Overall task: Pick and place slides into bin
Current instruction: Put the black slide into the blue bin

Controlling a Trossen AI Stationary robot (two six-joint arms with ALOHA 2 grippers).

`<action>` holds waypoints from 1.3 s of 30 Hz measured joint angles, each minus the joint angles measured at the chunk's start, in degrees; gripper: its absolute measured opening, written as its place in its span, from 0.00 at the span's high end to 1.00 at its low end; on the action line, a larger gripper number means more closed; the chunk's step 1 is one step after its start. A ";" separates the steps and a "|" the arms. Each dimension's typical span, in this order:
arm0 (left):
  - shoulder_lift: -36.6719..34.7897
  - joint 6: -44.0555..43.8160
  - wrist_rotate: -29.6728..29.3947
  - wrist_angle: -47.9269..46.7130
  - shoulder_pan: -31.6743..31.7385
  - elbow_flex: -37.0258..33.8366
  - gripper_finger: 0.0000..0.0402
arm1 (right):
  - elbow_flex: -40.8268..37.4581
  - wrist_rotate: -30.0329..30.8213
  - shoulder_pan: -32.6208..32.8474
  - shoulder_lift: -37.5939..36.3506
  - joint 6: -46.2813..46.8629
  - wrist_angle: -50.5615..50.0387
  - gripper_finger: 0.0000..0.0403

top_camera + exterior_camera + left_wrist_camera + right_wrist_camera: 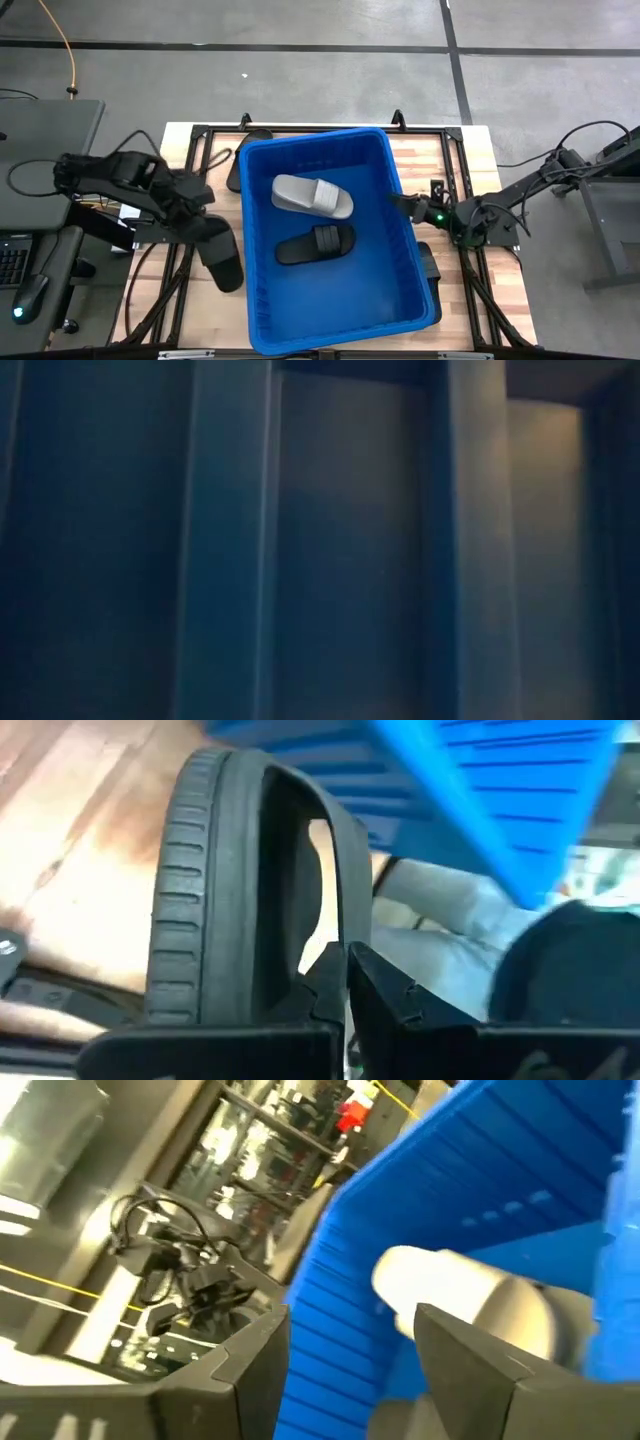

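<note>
Two flat slides, one grey (312,196) and one black (316,244), lie in the big blue plastic bin (262,290). The left gripper (345,982) pinches another black rubber slide (222,258) outside it; the right gripper (350,1370) is at the bin's right rim, jaws half open.

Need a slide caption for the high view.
Left gripper shut on black slide beside blue bin holding two slides.

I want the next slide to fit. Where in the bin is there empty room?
The bin floor is bare along its near end, below the black slide, and down the right wall beside both slides. The middle is crowded: the grey slide and black one lie close together. The left gripper holds another black slide outside.
</note>
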 joint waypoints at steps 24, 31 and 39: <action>2.23 4.68 3.05 -6.63 0.01 23.63 1.00 | 7.81 -24.64 -0.04 -0.34 15.53 3.35 0.51; 5.66 8.66 7.93 -2.67 -0.03 23.78 1.00 | 17.59 -30.91 -0.17 0.75 15.41 -8.54 0.51; 11.59 15.93 11.65 3.97 0.01 23.76 1.00 | 33.73 -30.72 -1.71 8.15 14.88 -29.14 0.51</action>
